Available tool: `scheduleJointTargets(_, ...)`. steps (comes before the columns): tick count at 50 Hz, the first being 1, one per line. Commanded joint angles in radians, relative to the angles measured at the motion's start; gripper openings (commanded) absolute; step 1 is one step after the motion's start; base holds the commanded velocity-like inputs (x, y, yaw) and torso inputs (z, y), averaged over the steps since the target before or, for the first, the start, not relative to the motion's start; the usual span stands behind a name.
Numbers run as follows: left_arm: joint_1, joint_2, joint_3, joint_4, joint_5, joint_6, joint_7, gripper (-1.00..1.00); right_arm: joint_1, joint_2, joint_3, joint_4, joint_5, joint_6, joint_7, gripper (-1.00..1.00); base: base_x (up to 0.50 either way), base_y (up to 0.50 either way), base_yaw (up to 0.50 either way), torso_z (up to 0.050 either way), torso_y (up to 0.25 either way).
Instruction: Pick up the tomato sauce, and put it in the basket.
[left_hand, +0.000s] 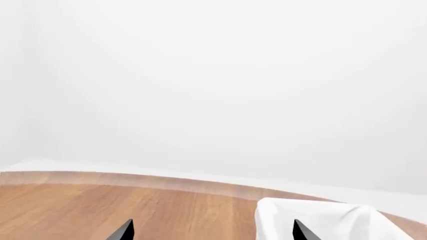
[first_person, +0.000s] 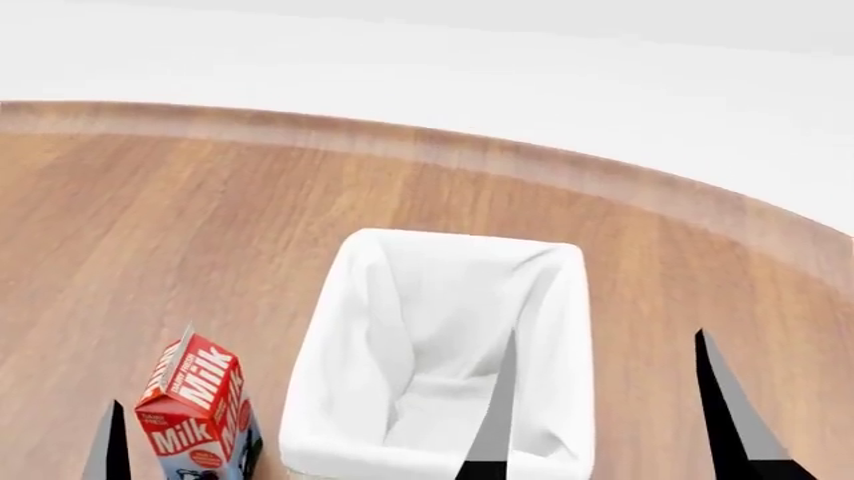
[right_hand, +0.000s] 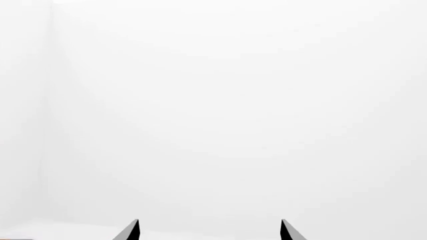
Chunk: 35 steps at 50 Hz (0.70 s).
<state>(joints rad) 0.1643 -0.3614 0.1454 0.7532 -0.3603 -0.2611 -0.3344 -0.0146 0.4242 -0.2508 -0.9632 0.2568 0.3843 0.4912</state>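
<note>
progress: nothing done. tomato sauce is out of sight in every view, so pickup and placement both remain. basket (first_person: 567, 300) sits empty on the table (first_person: 160, 220) beside a milk carton (first_person: 200, 410). left gripper (left_hand: 210, 231) and right gripper (right_hand: 210, 231) both stand wide, holding nothing.

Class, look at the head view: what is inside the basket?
Only the white cloth liner shows inside the basket; no can lies there. The right gripper has one finger crossing the near inner part, hiding a strip of liner.
</note>
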Motion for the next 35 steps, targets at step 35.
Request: scheduleJointTargets(35, -0.009, -0.006, 0.007, -0.020, 0.022, 0.001, 0.034, 1.00, 0.004, 0.009, 0.010, -0.004, 0.000, -0.016, 0.007, 1.00, 0.00, 0.00, 0.00, 0.046, -0.153)
